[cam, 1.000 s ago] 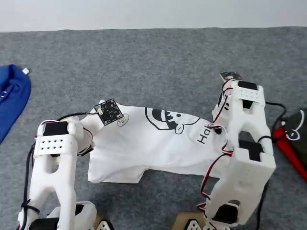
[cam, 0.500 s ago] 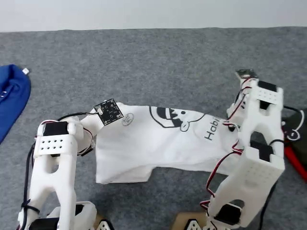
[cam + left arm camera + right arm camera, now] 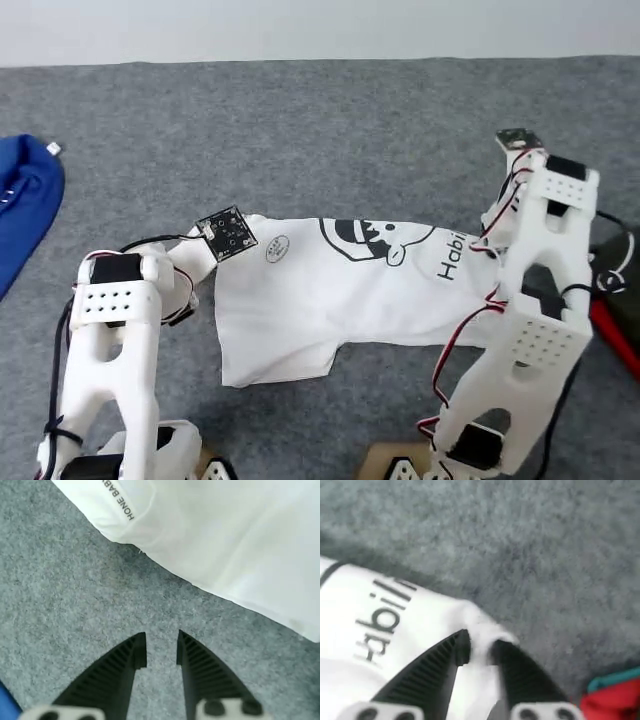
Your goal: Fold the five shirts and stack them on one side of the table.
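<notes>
Partly behind right arm (image 3: 535, 340), one end of the white shirt (image 3: 330, 300).

3 garments: 1 white shirt (image 3: 330, 290), 1 blue shirt (image 3: 25, 200), 1 red-and-black cloth (image 3: 612, 322). 2 tools: left tool (image 3: 160, 647), right tool (image 3: 479, 649).

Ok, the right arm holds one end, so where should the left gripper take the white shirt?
Probably the edge of the white shirt just ahead of the open left gripper, coming low from the bare table side: that edge lies flat and faces it, so one finger can slide under.
</notes>
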Motion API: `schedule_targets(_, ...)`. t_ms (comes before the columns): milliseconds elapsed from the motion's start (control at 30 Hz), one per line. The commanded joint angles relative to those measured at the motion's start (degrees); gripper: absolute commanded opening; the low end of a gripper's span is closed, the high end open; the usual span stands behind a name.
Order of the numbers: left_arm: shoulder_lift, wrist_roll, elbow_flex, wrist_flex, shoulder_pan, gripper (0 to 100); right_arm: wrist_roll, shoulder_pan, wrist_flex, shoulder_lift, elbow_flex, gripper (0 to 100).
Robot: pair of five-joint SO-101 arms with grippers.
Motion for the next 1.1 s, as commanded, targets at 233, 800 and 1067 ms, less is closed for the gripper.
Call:
schedule_targets(233, -1.8, 10.3, -0.7, 2.1, -0.5, 11, -3.0, -6.5, 20.2, -1.3, -18.8, 13.6)
schedule_targets(800, -1.8, 30.5, -10.2, 12.0, -2.0, 4, -9.9, -8.9, 18.5, -17.5, 9.5, 0.9)
schedule_targets(1067, -1.3, 30.6, -9.6, 14.1, -2.0, 4, -5.4, -3.5, 4.3, -17.4, 28.7, 0.9)
